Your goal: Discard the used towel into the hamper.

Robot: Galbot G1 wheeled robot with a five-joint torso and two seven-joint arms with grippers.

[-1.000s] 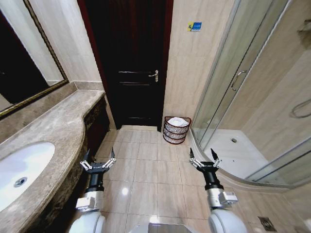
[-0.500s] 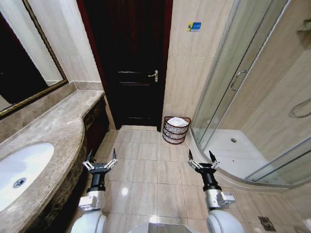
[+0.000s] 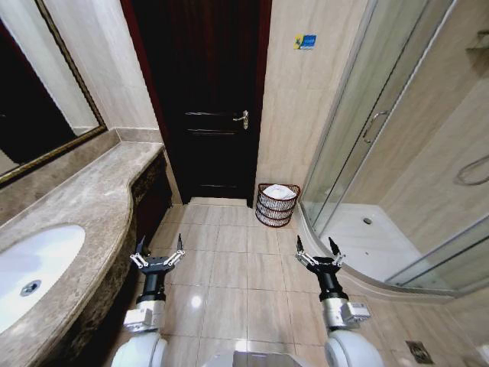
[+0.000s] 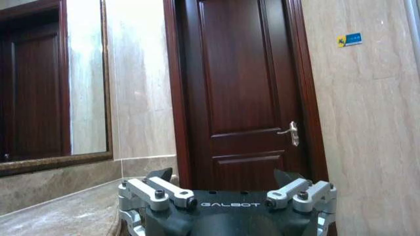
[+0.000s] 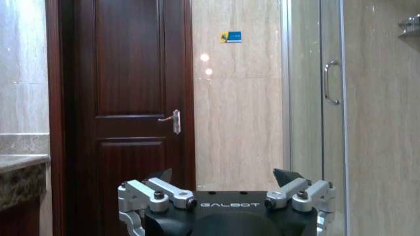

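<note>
Marble of a mottled brown makes up the curved vanity surface far to the left of the hamper, with an oval white basin sunk into it. The left pincer is held high over glossy beige floor tiles, nearer the robot than the hamper and to its left, its metal fingers spread apart and empty. A dark red-brown panelled wooden door with a metal lever handle stands just behind and left of the hamper. The small round dark red-brown open-weave hamper sits on the floor against the wall, a white towel bunched inside. The right pincer, nearer than the hamper, is likewise splayed open. A curved glass shower enclosure rises just right of the hamper.
</note>
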